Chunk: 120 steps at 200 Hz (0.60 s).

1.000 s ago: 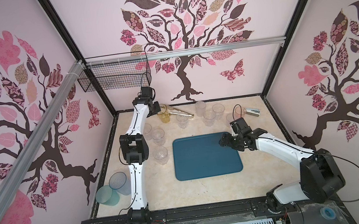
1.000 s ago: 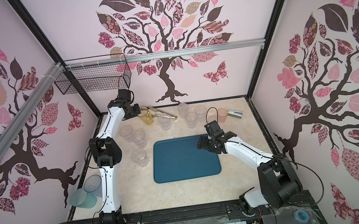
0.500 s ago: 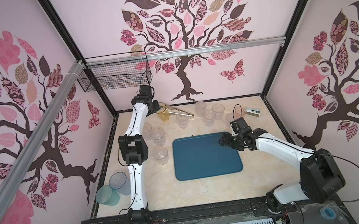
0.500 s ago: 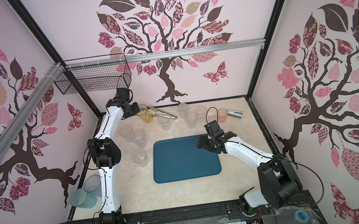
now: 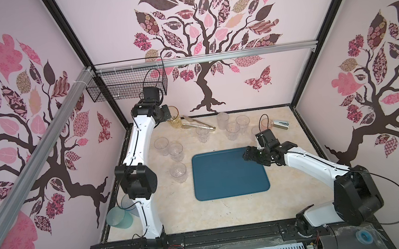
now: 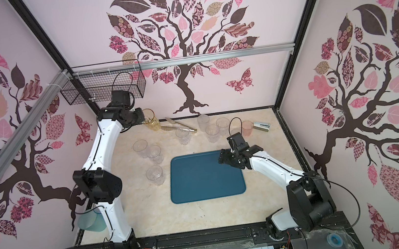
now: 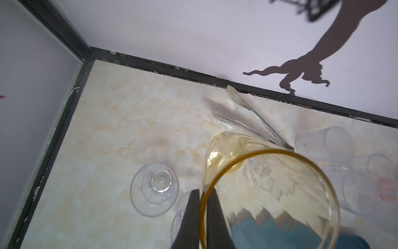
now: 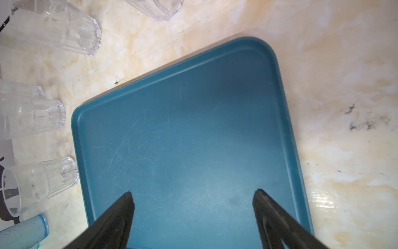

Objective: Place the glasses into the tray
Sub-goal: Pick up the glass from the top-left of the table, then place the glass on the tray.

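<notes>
My left gripper is shut on the rim of the taller amber glass, one finger inside and one outside. It holds that glass tilted near the back left corner. The teal-blue tray lies in the middle with nothing in it. My right gripper stands open and holds nothing, above the tray's far right part. Clear glasses stand left of the tray and behind it. A pink glass is at the back right.
Steel tongs lie by the back wall, beside the amber glass. A small stapler sits at the back right. A wire basket hangs over the back left corner. Teal cups lie at the left front.
My left gripper has moved up and toward the back left with the amber glass in it. The right arm has stayed where it was.
</notes>
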Tool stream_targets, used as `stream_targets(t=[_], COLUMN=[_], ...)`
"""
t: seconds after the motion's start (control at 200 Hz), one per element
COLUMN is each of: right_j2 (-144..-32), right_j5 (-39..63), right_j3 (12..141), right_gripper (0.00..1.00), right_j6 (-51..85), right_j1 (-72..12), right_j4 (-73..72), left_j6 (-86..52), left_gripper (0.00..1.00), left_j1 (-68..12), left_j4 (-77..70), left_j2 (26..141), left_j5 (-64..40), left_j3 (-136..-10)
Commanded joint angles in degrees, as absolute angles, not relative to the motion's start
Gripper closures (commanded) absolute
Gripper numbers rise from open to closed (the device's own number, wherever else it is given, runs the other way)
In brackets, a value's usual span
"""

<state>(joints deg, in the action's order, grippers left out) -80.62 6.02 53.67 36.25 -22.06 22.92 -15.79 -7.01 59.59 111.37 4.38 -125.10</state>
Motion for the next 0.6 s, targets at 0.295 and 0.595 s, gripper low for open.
stream_targets(t=[0.295, 0.595], right_j2=[-82.19, -82.04], right_j5=[5.41, 7.31], right_j3=[58.02, 56.11], right_gripper=[0.11, 0.11], right_j6=[36.47, 37.42], right_j1=[-22.41, -22.41], right_j4=[23.09, 21.49], left_j6=[-14.01, -16.70], left_gripper=[1.00, 1.00], left_j1=[-20.68, -24.50], left_j4=[64.66, 63.04], left_j2=[91.00, 89.49], left_j5=[0.98, -2.81], left_j3=[-99.50, -87.03])
